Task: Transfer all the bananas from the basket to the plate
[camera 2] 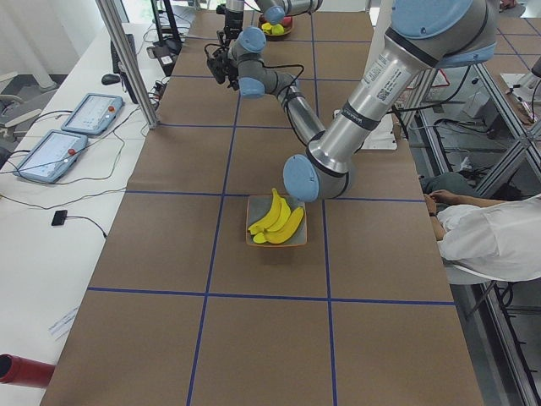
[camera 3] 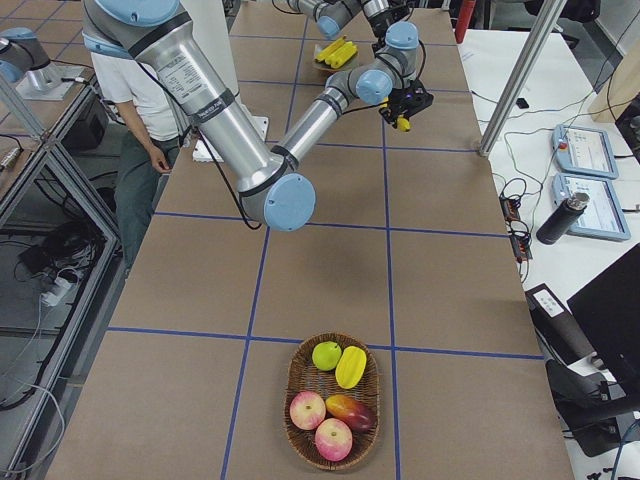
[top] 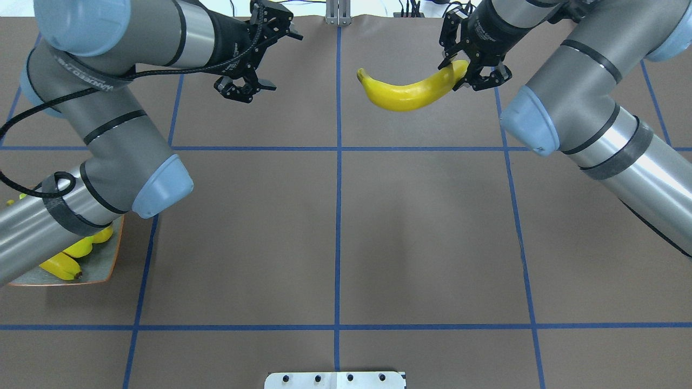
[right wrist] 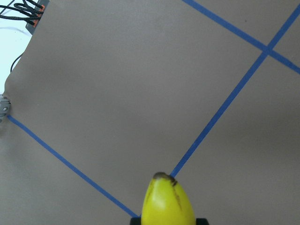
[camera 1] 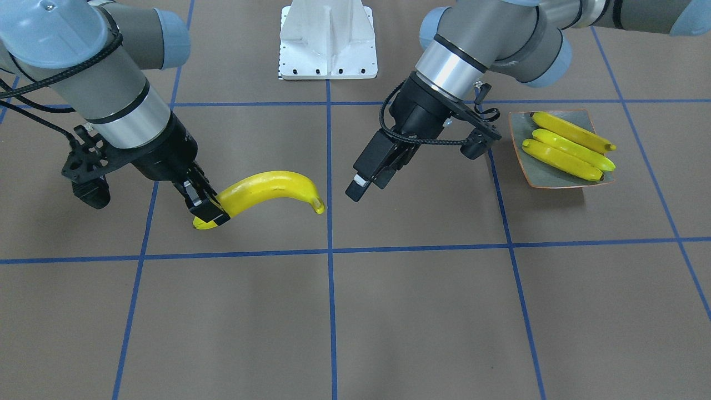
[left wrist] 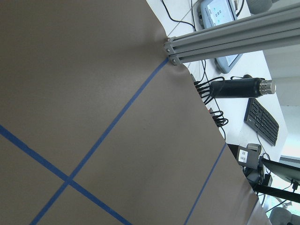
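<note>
My right gripper (camera 1: 206, 212) is shut on one end of a yellow banana (camera 1: 266, 189), held above the table; the overhead view shows that banana (top: 411, 92) sticking out leftward from the gripper (top: 465, 73). Its tip (right wrist: 168, 201) fills the bottom of the right wrist view. My left gripper (camera 1: 367, 186) hangs open and empty, a short way from the banana's free end. Three bananas (camera 1: 566, 147) lie side by side on the grey-blue plate (camera 1: 519, 126) with the orange rim. The wicker basket (camera 3: 290, 385) at the table's other end holds apples and other fruit, with no banana visible in it.
The white robot base plate (camera 1: 328, 41) sits at the table's robot-side edge. A seated person (camera 2: 490, 237) is beside the table near the plate. Tablets (camera 2: 51, 152) and an aluminium post (camera 2: 127, 59) stand along the far side.
</note>
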Controlling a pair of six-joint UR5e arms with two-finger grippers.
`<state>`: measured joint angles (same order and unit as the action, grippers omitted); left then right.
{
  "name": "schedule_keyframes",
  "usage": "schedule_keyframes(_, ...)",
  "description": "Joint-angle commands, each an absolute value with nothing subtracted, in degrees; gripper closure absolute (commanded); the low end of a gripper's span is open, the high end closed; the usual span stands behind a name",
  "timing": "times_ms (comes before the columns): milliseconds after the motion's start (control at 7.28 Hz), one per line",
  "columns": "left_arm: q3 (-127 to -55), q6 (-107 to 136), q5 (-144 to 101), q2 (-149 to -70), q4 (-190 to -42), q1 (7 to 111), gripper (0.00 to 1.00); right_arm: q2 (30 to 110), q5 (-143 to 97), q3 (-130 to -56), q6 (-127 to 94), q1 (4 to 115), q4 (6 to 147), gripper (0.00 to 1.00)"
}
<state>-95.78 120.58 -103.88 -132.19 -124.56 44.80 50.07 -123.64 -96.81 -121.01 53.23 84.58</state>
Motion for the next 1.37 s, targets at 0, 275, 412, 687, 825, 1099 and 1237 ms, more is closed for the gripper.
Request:
schedule_keyframes(0, -95.0, 122.1, -101.3, -133.3, -126.2, 44.0, 0.00, 49.2, -123.2, -95.9, -128.7, 52.5, 80.4, 1.00)
schedule_keyframes(275, -92.8, 122.3, -97.4, -133.2, -130.4, 43.1, 0.01, 48.0, -123.6, -95.8, -131.1, 52.6, 80.3, 1.00)
schedule_keyframes(412, -91.8, 122.2, -94.5, -133.2, -133.0, 41.6, 0.01, 47.3, -123.9, -95.8, -132.7, 52.6, 80.2, 1.00)
schedule_keyframes(687, -91.6, 122.2, -93.8, -133.2, -134.1, 41.5, 0.01, 46.9, -124.9, -95.5, -133.6, 52.6, 80.1, 1.00)
schedule_keyframes(825, -91.5, 122.1, -92.3, -132.8, -135.9, 41.0, 0.01, 46.8, -125.0, -95.5, -134.6, 52.6, 80.1, 1.00)
schedule_keyframes(1099, -91.6, 122.1, -91.8, -132.7, -136.5, 40.1, 0.06, 46.4, -125.0, -95.4, -135.9, 52.6, 80.1, 1.00)
schedule_keyframes(1237, -91.6, 122.1, -91.8, -132.6, -136.6, 40.1, 0.15, 46.3, -125.0, -95.4, -136.3, 52.6, 80.1, 1.00)
